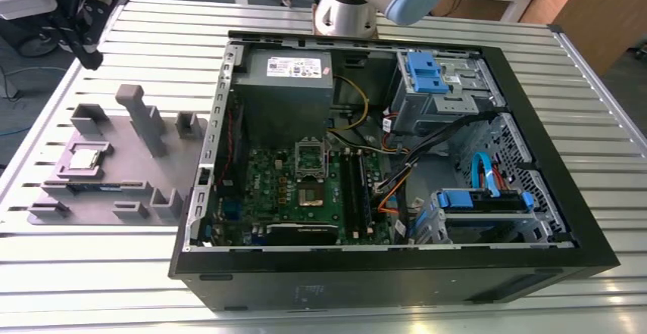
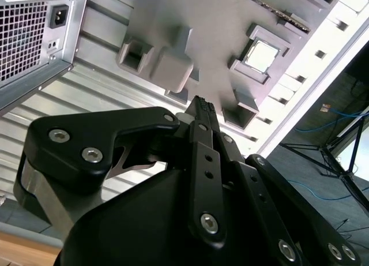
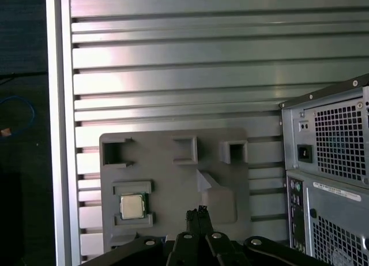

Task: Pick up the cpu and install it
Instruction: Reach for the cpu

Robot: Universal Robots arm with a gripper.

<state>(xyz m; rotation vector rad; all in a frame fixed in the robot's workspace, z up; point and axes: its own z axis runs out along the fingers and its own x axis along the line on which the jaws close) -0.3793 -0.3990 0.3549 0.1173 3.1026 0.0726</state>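
Note:
The cpu (image 1: 86,158) is a small silver square lying flat in a raised pocket of the grey holder plate (image 1: 132,171) at the exterior view's left. Both wrist views show the cpu (image 2: 260,54) (image 3: 131,206) in that pocket. My gripper (image 2: 202,104) (image 3: 199,211) hovers above the table beyond the plate, well apart from the chip. Its black fingers are pressed together with nothing between them. In the exterior view the gripper (image 1: 89,54) hangs at the top left. The open computer case holds the green motherboard with its socket (image 1: 311,190).
The black case (image 1: 404,273) takes up the middle and right of the slatted metal table (image 1: 111,273). A grey power supply (image 1: 288,84), blue drive brackets (image 1: 425,73) and loose cables sit inside it. A tall post (image 1: 142,118) and several blocks rise from the holder plate.

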